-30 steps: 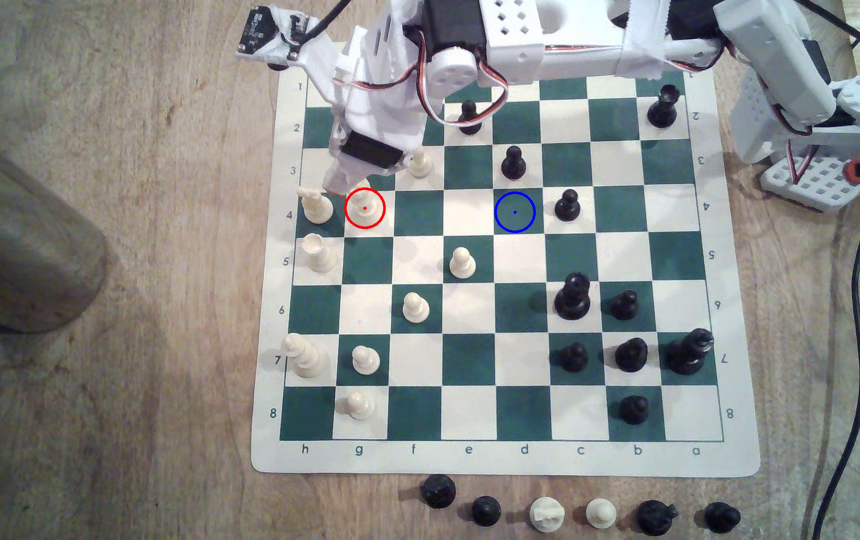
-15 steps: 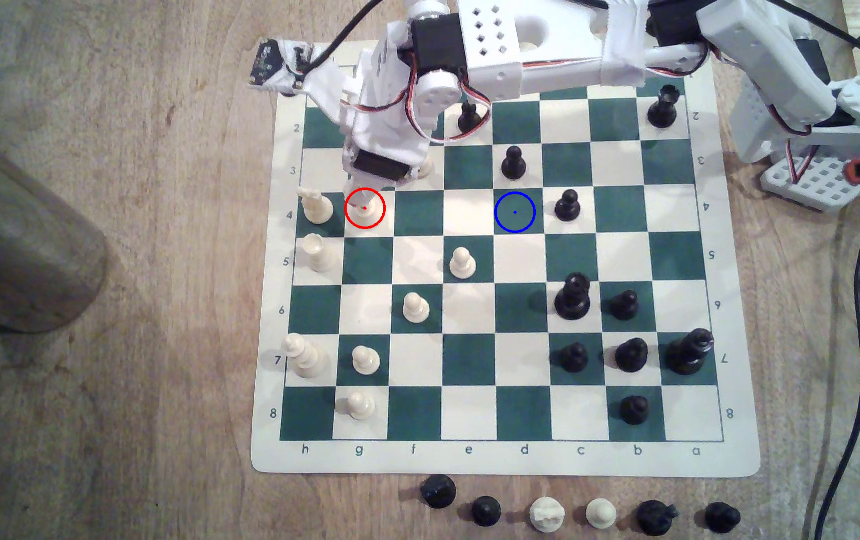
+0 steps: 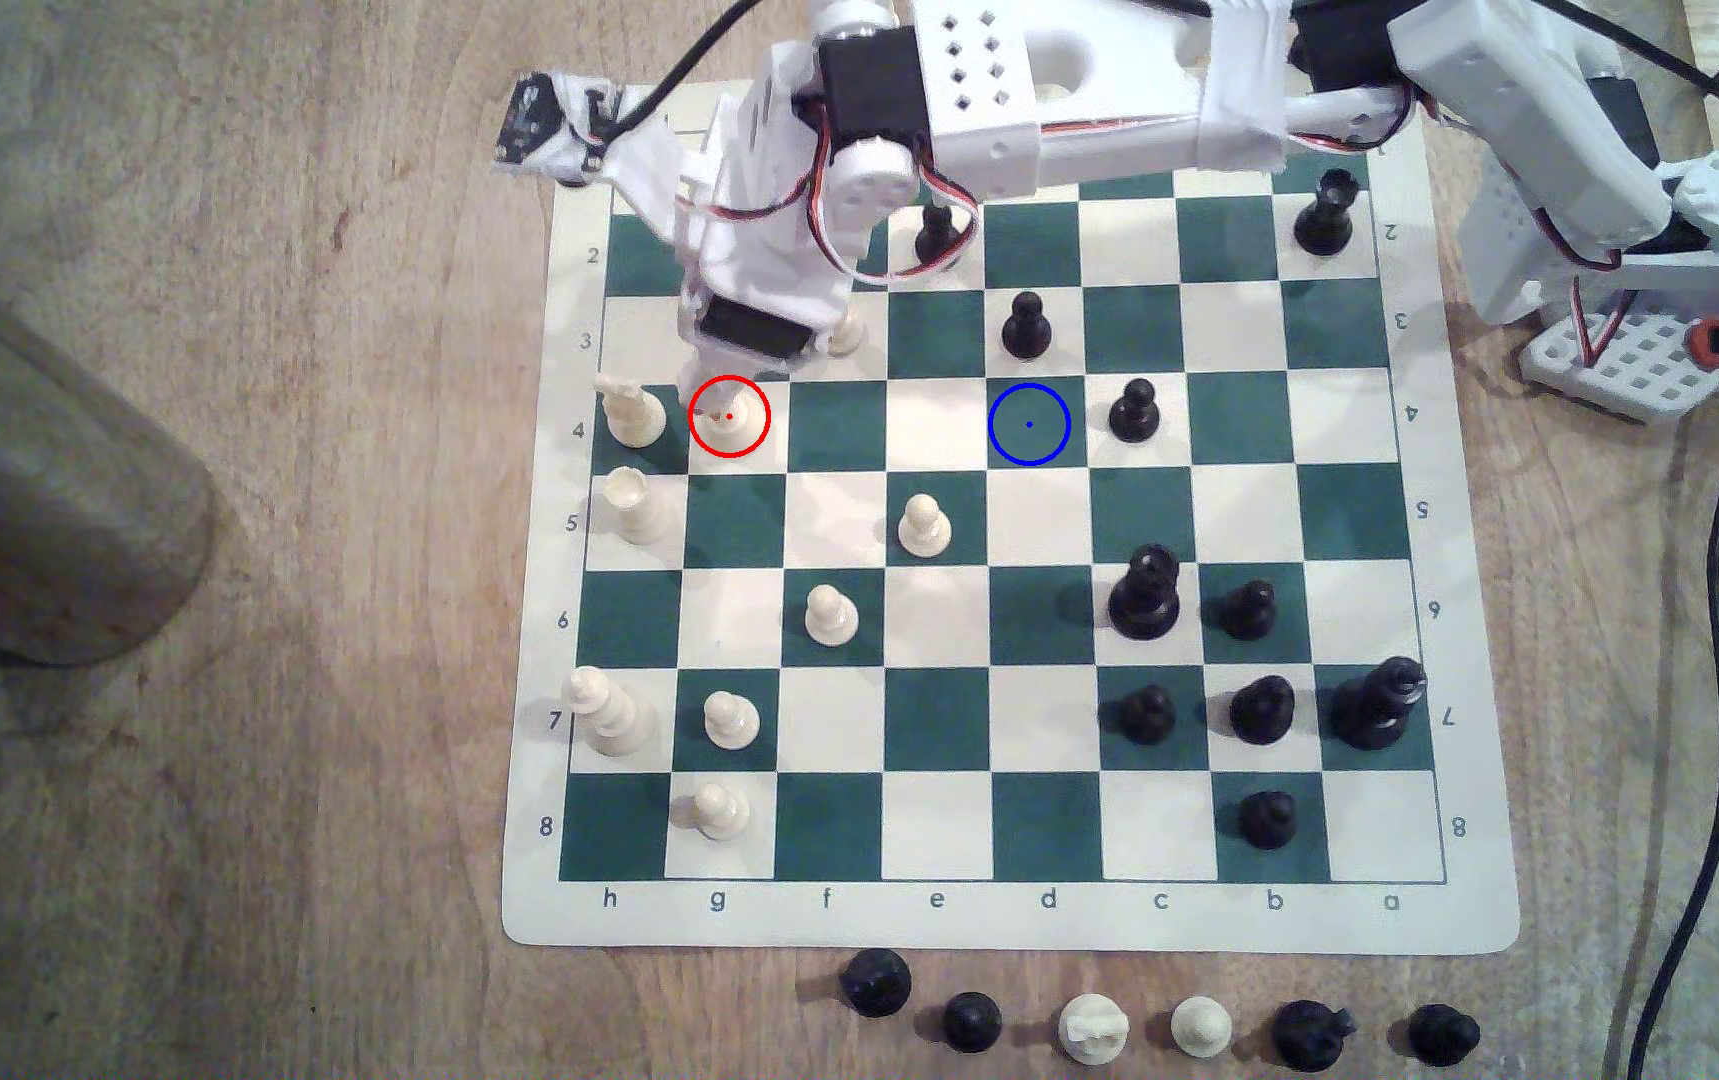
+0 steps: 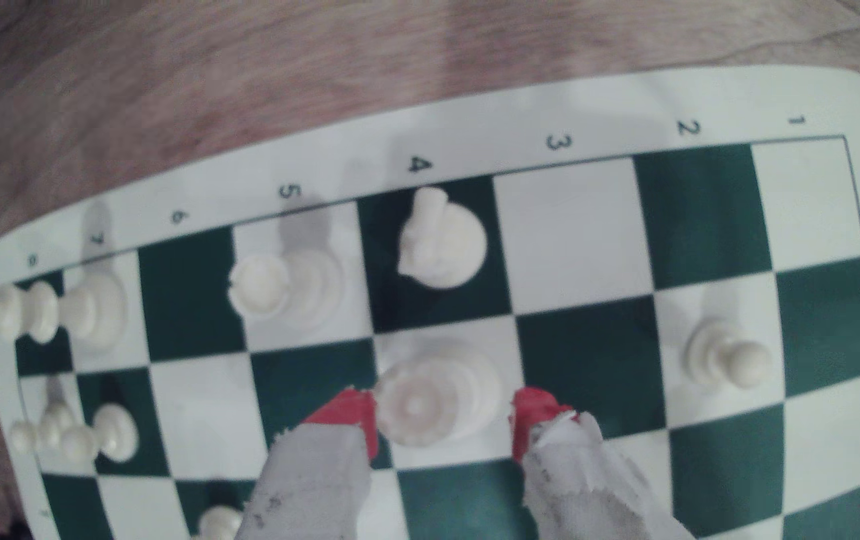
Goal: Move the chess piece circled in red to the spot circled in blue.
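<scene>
End effector (image 4: 443,415) jaws apart, straddling the chess piece circled in red (image 4: 435,397). One red fingertip (image 4: 349,413) touches its head. The spot circled in blue (image 3: 1029,424) is unoccupied.

This looks like a room at home or a hobby spot, set up for a robot to play chess. A soft roll-up chess board (image 3: 1011,924) lies on a worn wooden table (image 3: 211,831). A small white plastic arm (image 3: 1063,93) with bare wires and tape reaches over it. Black cables (image 3: 1717,582) trail down the exterior view's right side. Taken pieces (image 3: 1094,1028) sit in a row by the board, and a shiny metal cup (image 3: 34,498) stands near
</scene>
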Tool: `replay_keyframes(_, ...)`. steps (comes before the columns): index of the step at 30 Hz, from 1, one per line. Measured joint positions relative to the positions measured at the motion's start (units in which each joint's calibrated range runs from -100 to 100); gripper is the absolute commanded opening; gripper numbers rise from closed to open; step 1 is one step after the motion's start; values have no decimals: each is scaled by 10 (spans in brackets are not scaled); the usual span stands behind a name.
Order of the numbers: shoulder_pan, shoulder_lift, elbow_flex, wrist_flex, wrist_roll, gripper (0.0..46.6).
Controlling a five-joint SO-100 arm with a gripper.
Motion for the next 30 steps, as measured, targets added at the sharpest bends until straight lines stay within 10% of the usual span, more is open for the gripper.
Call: replay_keyframes(30,13,-60,6,5,-16,170)
